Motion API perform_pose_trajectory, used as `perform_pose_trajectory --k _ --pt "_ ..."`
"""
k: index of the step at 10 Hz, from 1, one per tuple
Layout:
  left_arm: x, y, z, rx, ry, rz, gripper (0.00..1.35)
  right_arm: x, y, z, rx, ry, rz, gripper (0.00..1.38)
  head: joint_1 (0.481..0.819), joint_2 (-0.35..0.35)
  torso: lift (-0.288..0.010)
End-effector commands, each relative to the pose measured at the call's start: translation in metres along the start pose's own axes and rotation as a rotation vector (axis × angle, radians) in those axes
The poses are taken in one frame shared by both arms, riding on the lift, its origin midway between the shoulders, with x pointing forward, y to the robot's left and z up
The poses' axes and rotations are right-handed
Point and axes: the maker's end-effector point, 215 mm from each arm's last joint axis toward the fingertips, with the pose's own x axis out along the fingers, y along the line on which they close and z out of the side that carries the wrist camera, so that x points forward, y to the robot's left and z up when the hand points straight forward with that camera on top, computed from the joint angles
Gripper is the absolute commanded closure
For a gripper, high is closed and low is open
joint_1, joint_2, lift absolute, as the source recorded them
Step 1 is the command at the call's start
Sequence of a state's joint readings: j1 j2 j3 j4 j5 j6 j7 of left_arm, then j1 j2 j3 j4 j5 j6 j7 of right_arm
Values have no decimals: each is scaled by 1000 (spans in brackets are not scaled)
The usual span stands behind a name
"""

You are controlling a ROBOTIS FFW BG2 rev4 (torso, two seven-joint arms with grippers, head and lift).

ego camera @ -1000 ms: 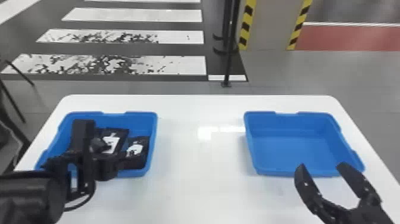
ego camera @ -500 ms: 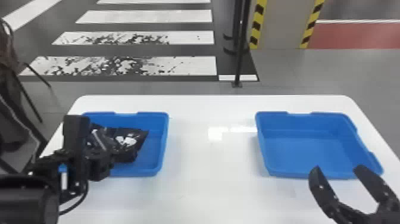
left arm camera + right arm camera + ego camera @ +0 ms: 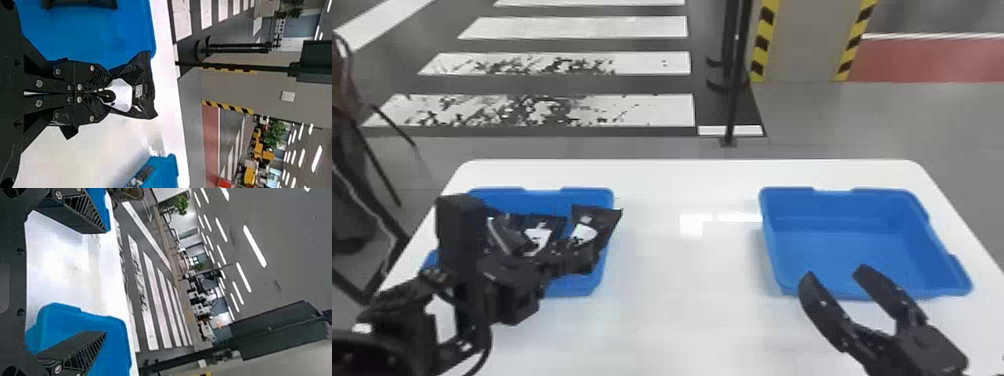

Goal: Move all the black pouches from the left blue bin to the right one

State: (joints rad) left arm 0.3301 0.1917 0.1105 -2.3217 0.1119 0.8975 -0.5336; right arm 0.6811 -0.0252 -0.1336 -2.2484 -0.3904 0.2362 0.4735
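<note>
Two grippers work above the white table [image 3: 682, 320]. The left gripper [image 3: 589, 252] has its fingers pressed together on one black pouch [image 3: 604, 217], which it grasps by one part; the rest of the pouch stands out past the fingertips, with a white patch on it. This pouch is at the right side of the left blue bin [image 3: 589, 191], and in the head view it covers a piece of the rim there. In the left wrist view, the two fingers of the left gripper [image 3: 105, 93] lie close one to the other, and the white patch is just beside their tips.

The right gripper [image 3: 835, 272] is released, with its fingers spread wide and nothing between them. It is at the near side of the right blue bin [image 3: 882, 192], and in the head view its tips overlap the near rim.

Inside the left bin, another black pouch [image 3: 552, 225] lies to the left of the grasped one, also with white on it. Perhaps there is one more beside it, but the arm covers much of this place, so I cannot tell the count.

On the far side of the table are a black post [image 3: 733, 100], a pillar [image 3: 802, 45] with yellow and black stripes, and a painted crosswalk [image 3: 582, 27].
</note>
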Motion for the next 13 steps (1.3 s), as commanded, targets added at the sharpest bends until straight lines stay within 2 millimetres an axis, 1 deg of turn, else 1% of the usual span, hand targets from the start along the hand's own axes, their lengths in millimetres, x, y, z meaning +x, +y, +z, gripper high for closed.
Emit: perform_pose_trajectory --k 1,2,3,4,5,6,7,8,9,10,11,12,13 --pt "10 -43 2 -12 -8 -99 1194 24 33 -15 122 51 101 101 695 17 -140" --pt "15 -63 3 -7 -8 -146 1194 35 48 -16 168 50 149 101 695 13 -140" --pt "19 -79 5 -9 -10 -182 1194 41 65 -18 210 64 195 101 695 14 -140" --pt "22 -96 7 -12 -12 -222 1194 46 86 -22 263 78 249 101 695 12 -140" --pt "24 -115 5 -21 -4 -269 1194 53 99 -27 287 87 283 101 695 15 -140" --pt "27 -135 3 -20 4 -314 1194 58 104 -30 290 95 300 101 695 20 -140" --pt "30 -154 -1 -30 16 -360 1194 62 101 -30 294 93 298 101 695 12 -140" --pt "31 -168 -4 -37 25 -394 1194 65 101 -28 289 92 301 101 695 1 -140" --pt "32 -180 -4 -42 25 -423 1194 70 102 -31 290 95 305 98 695 -23 -140" --pt "32 -188 -4 -43 27 -443 1194 76 98 -31 287 89 297 101 695 -42 -140" --pt "33 -191 -5 -47 29 -451 1194 78 97 -32 296 88 295 213 695 -55 -140" --pt "33 -191 -5 -48 29 -453 1194 79 96 -32 300 86 295 957 695 -65 -140" --pt "33 -190 -5 -48 29 -451 1194 79 93 -27 295 68 284 1262 695 -69 -140"
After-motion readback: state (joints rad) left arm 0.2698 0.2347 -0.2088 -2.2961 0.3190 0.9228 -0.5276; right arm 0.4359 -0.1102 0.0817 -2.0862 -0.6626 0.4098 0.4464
